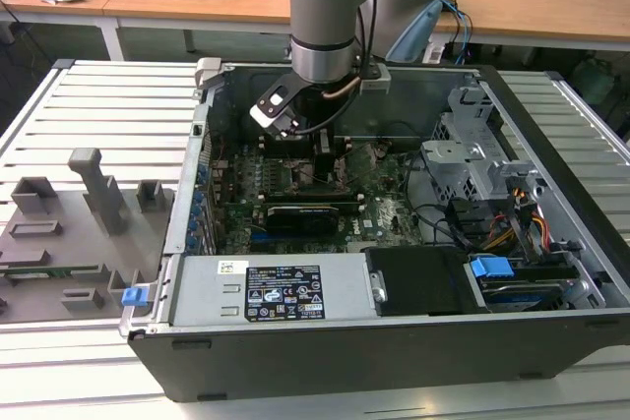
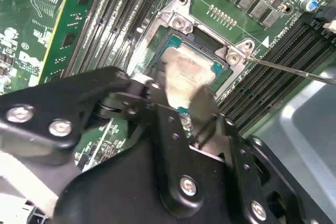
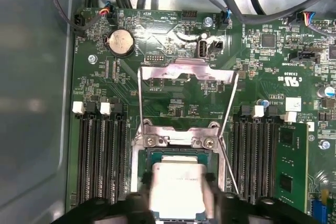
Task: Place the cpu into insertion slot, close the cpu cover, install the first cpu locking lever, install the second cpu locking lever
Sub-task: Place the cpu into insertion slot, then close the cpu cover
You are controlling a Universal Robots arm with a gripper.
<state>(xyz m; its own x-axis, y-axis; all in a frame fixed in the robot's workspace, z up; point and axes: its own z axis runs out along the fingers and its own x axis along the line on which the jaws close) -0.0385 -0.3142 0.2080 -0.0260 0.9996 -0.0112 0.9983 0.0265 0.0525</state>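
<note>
The cpu, a pale silver square chip, sits low over the insertion slot on the green motherboard. My gripper is starting to close on it, with one blurred finger at each of two opposite edges. In the second wrist view the cpu lies inside the slot's dark frame, and my gripper is right at it. The cpu cover stands swung open beyond the slot. Thin wire levers stand raised beside the slot. In the exterior view my gripper reaches down into the computer case.
Black memory slots flank the socket. A long black expansion card, the power supply, a metal drive cage and cables crowd the case. Grey fixtures stand at the exterior view's left.
</note>
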